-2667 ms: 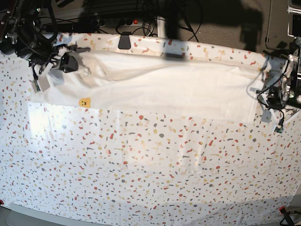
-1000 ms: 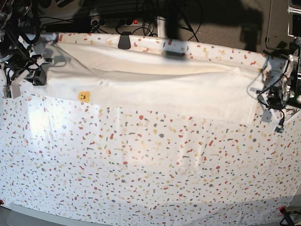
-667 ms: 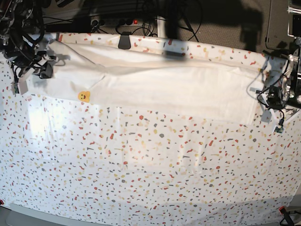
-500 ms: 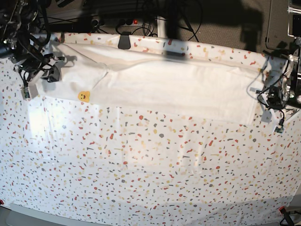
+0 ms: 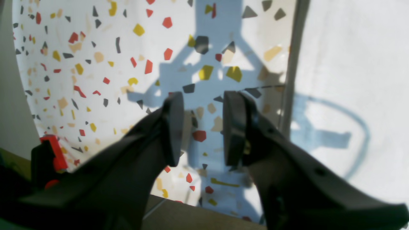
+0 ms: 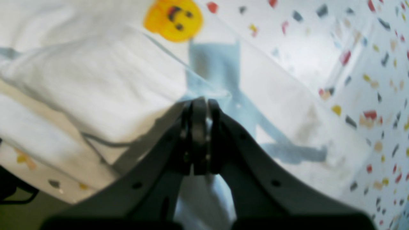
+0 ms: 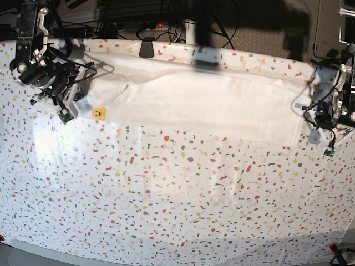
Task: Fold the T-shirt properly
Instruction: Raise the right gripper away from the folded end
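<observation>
- Terrazzo-speckled cloth [image 7: 166, 210] covers the whole table, white with red, yellow and grey flecks; dark cables and equipment crowd the far edge at 12 o'clock in the base view.
- The T-shirt [image 7: 211, 105] lies along the far part of the table as a long white band running from about 9 o'clock to 3 o'clock, smiley print showing (white fabric, with soft creases along its upper edge).
- A small yellow smiley patch [image 7: 99, 112] sits at the near left corner of the garment; the right wrist view shows it too [image 6: 173, 19], just past the fingertips.
- The right gripper [image 7: 71, 107] is at 9 o'clock in the base view, at the shirt's left end. In its own camera the right gripper [image 6: 199, 110] has its jaws pressed together, and a thin fold of white fabric appears pinched at the tips, though blur makes the contact hard to confirm.
- The T-shirt [image 6: 80, 80] fills the upper left of that wrist view, bunched in a thick fold.
- The left gripper [image 7: 321, 124] hangs at 3 o'clock in the base view, just beside the shirt's right end.
- In its wrist view the left gripper [image 5: 201, 127] has its jaws parted and nothing between them, hovering over speckled cloth [image 5: 96, 64].
- The shirt's edge [image 5: 351, 64] lies just to the right of those fingers, not touching them.
</observation>
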Action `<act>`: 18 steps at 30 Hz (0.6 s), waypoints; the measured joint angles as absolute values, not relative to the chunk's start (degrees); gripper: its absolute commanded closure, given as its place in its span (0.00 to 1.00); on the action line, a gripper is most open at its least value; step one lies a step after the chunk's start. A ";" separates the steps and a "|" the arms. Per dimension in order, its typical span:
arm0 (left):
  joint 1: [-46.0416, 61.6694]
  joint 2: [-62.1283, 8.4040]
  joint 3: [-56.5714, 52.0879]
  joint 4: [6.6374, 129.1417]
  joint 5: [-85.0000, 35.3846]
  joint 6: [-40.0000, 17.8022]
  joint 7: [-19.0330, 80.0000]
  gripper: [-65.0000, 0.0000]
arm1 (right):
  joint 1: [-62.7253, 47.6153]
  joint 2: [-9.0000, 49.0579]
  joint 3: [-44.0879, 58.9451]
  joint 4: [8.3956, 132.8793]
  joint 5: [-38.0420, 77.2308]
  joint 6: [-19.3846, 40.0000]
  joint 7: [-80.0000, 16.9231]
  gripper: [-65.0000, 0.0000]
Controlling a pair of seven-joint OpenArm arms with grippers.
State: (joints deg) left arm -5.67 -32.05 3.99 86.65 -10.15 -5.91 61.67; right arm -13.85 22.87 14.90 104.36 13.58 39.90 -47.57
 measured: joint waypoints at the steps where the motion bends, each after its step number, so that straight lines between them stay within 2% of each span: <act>1: -5.67 -32.05 3.99 86.65 -10.13 -5.91 61.67 0.69 | -13.85 23.07 14.44 104.36 13.56 39.92 -45.78 1.00; 9: -5.67 -32.05 3.99 86.65 -10.13 -5.91 61.67 0.69 | -13.82 23.38 14.22 104.40 10.72 39.92 -42.19 1.00; 18: -5.67 -32.05 3.99 86.65 -10.15 -5.91 61.69 0.69 | -14.28 23.42 14.22 104.42 5.50 38.17 -46.13 1.00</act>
